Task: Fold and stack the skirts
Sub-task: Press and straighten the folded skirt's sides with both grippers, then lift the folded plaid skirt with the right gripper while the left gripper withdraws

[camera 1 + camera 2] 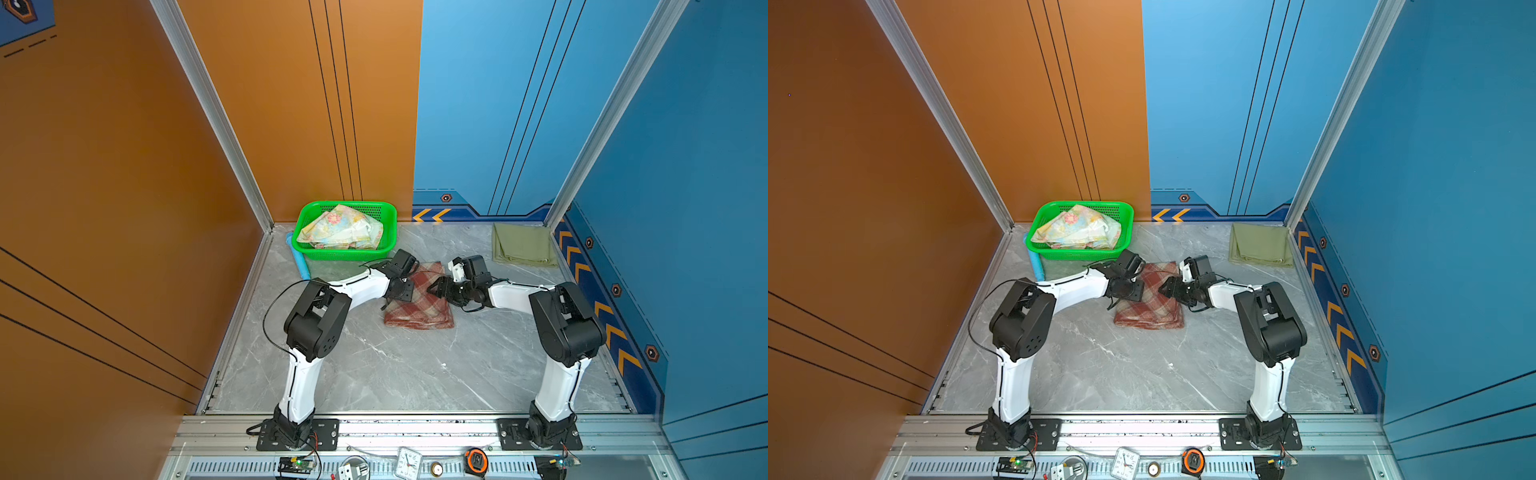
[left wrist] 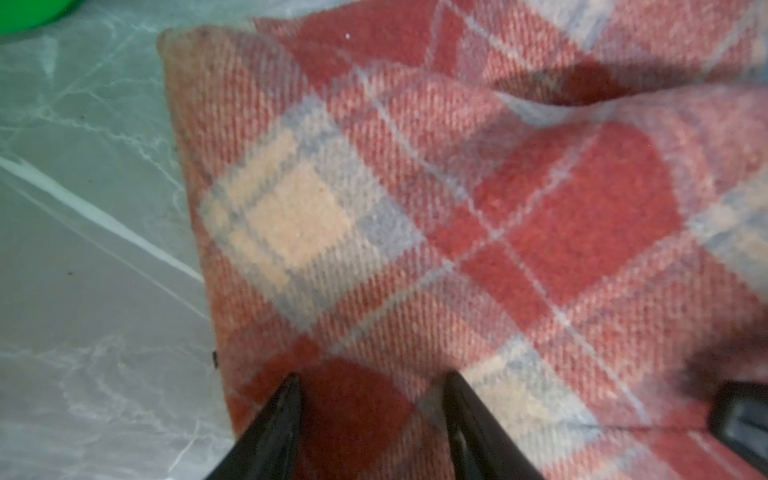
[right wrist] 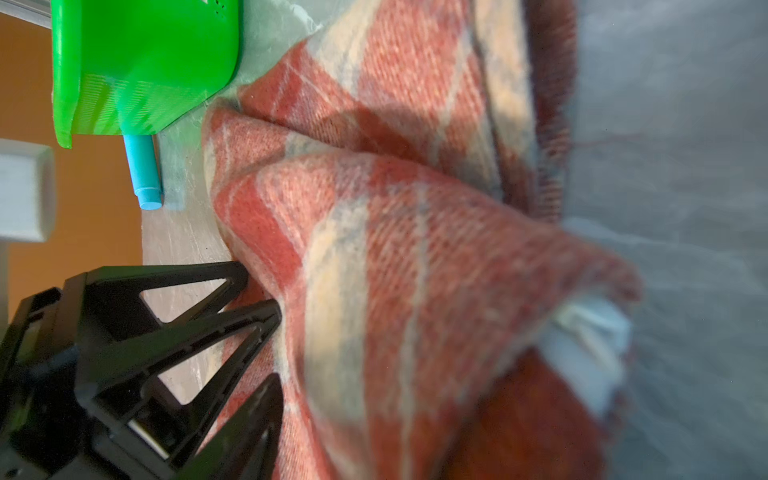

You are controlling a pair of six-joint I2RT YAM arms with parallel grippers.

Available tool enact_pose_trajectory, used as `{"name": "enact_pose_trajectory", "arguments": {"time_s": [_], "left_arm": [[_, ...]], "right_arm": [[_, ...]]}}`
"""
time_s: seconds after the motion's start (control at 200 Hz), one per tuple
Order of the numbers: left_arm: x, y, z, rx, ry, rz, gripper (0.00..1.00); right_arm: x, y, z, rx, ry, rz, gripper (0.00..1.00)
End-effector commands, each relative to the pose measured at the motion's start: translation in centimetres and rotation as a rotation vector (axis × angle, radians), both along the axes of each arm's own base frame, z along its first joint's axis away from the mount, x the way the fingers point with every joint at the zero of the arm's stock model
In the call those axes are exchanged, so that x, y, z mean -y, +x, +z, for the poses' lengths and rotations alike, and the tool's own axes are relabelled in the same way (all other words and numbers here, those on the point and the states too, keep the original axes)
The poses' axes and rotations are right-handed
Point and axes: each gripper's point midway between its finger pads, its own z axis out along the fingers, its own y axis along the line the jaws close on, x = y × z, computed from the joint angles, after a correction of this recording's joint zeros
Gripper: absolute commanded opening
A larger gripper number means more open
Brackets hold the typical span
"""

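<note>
- Plaid skirt (image 1: 419, 309) lies folded on the grey worktop (image 1: 415, 374), mid-width and toward the far edge. I see it in both top views. Its far-left corner is close to the basket front; can't tell if they touch.
- L gripper (image 2: 374, 376) is over the skirt's left edge, pointing down. Its wrist cam shows the jaws apart, i.e. open, with both fingertips (image 2: 291, 386) down at the cloth and flat plaid showing between them.
- R gripper (image 1: 435, 286) is at the skirt's right edge, reaching in from the right side. Its own fingers don't show in its wrist cam, so I can't tell if it's open, closed or holding cloth.
- R wrist cam: a fold of plaid is humped up close to the lens, blurred. A white bit (image 3: 582, 332) pokes out under it; can't tell what it is. L gripper's fingers meet the plaid edge in that view.
- Floral skirt (image 1: 340, 228) sits bunched, not folded, in the green basket (image 1: 345, 254) at the far-left corner.
- Blue cylinder (image 1: 300, 259) lies on the worktop just beside the basket's left side.
- Olive skirt (image 1: 523, 245) lies folded flat in the far-right corner, well apart from the plaid one.
</note>
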Motion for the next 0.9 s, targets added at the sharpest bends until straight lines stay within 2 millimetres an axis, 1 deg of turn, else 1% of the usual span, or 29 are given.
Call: {"name": "enact_pose_trajectory", "arguments": {"time_s": [0.0,0.05,0.085,0.15,0.2,0.265,0.33,0.391,0.446,0.516,0.576,0.676,0.706,0.726,0.761,0.786,0.896], "left_arm": [[-0.1,-2.0,-3.6,-0.106,0.054,-0.024,0.55],[0.0,-2.2,-3.8,-0.109,0.054,-0.025,0.55],[0.1,-2.2,-3.8,-0.11,0.054,-0.025,0.55],[0.2,-2.2,-3.8,-0.107,0.052,-0.027,0.55],[0.3,-2.1,-3.6,-0.106,0.048,-0.028,0.55],[0.6,-1.9,-3.0,-0.095,0.034,-0.03,0.55],[1.0,-1.5,-1.6,-0.07,0.011,-0.035,0.56],[1.3,-1.1,0.4,-0.04,-0.02,-0.038,0.58],[1.3,-0.7,2.6,-0.006,-0.053,-0.035,0.59],[0.9,-0.3,5.5,0.038,-0.092,-0.031,0.61],[0.4,-0.2,7.8,0.071,-0.127,-0.025,0.65],[-0.7,-0.2,11.7,0.129,-0.167,-0.022,0.78],[-1.1,-0.3,12.8,0.149,-0.17,-0.023,0.85],[-1.4,-0.3,13.5,0.167,-0.166,-0.022,0.92],[-2.0,-0.4,14.8,0.203,-0.157,-0.022,1.0],[-2.3,-0.5,15.5,0.225,-0.151,-0.022,0.98],[-3.7,-0.9,19.0,0.309,-0.14,-0.023,0.98]], "right_arm": [[-1.1,-3.2,-4.8,-0.174,-0.005,0.045,0.62],[-1.6,-2.9,-4.5,-0.168,0.015,0.054,0.56],[-1.9,-2.6,-4.1,-0.158,0.027,0.056,0.5],[-2.3,-2.2,-3.3,-0.133,0.04,0.061,0.37],[-2.4,-1.9,-2.6,-0.116,0.048,0.062,0.25],[-2.6,-1.3,-1.2,-0.087,0.064,0.061,0.11],[-2.7,-0.8,0.3,-0.058,0.078,0.051,0.0],[-2.6,-0.5,1.4,-0.039,0.081,0.038,0.0],[-2.4,-0.3,2.5,-0.024,0.084,0.026,0.0],[-2.2,-0.1,3.8,-0.008,0.09,0.005,0.0],[-2.1,0.0,5.1,0.005,0.098,-0.008,0.0],[-1.9,-0.1,7.0,0.027,0.098,-0.032,0.0],[-1.8,-0.1,7.6,0.035,0.097,-0.041,0.0],[-1.7,0.0,8.0,0.041,0.098,-0.045,0.0],[-1.7,-0.1,8.8,0.054,0.102,-0.052,0.0],[-1.6,0.0,9.4,0.062,0.103,-0.058,0.0],[-1.2,0.0,11.7,0.092,0.091,-0.084,0.0]]}}
